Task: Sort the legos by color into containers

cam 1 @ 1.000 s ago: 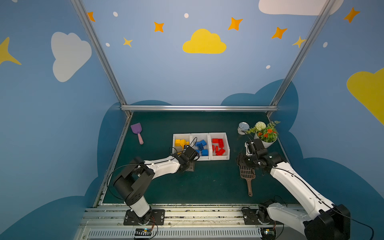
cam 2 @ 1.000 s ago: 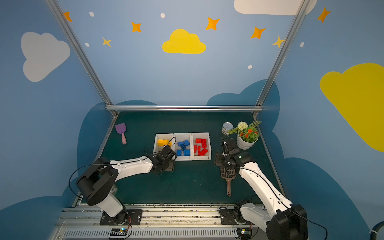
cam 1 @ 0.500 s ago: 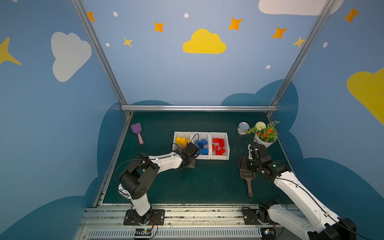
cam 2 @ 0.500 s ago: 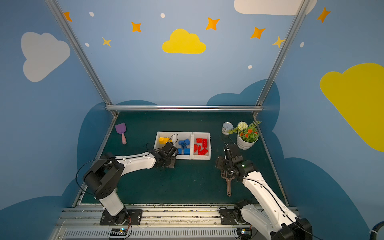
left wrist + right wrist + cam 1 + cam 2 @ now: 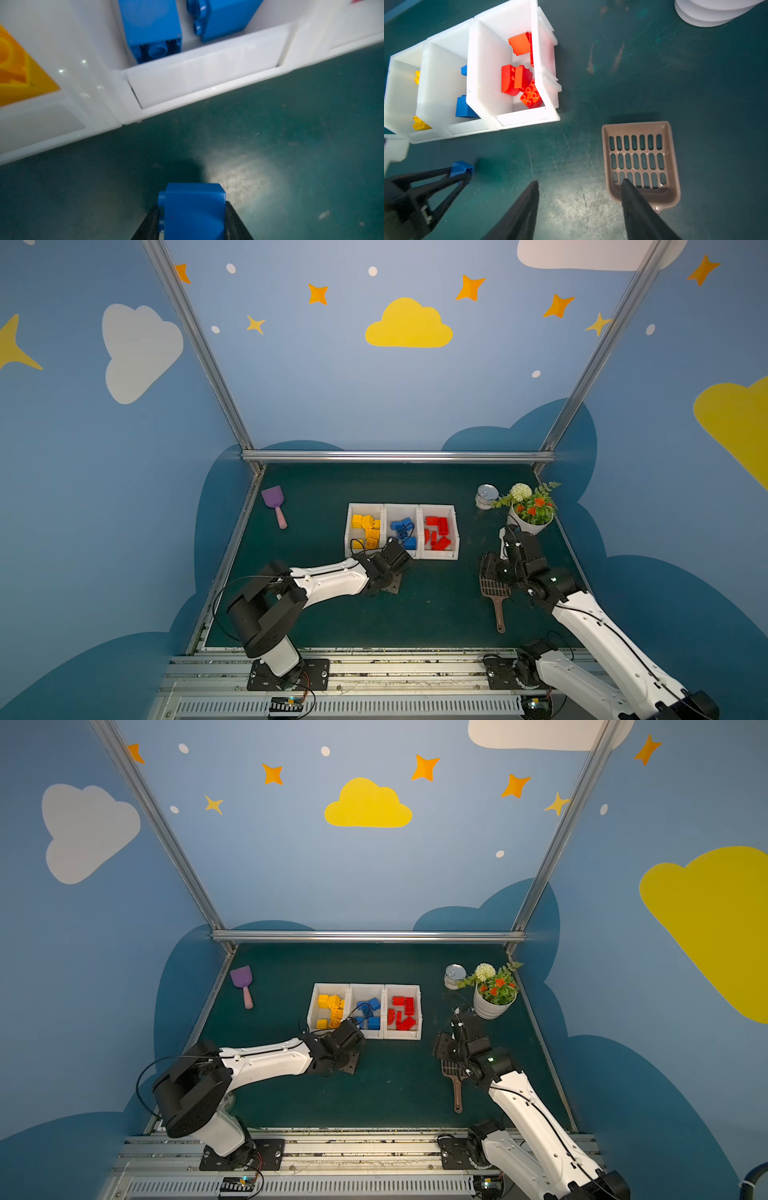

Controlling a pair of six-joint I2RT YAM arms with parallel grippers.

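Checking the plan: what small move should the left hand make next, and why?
Probably lift the blue brick over the middle bin's near wall: the left hand is shut on it just short of that bin, which holds other blue bricks.

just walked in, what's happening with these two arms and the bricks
The robot is sorting legos by colour. The left gripper is shut on a blue lego just short of the containers, facing the middle one that holds other blue bricks. The right gripper is open and empty near a brown slotted scoop. Yellow legos and red legos already lie in the end ones.
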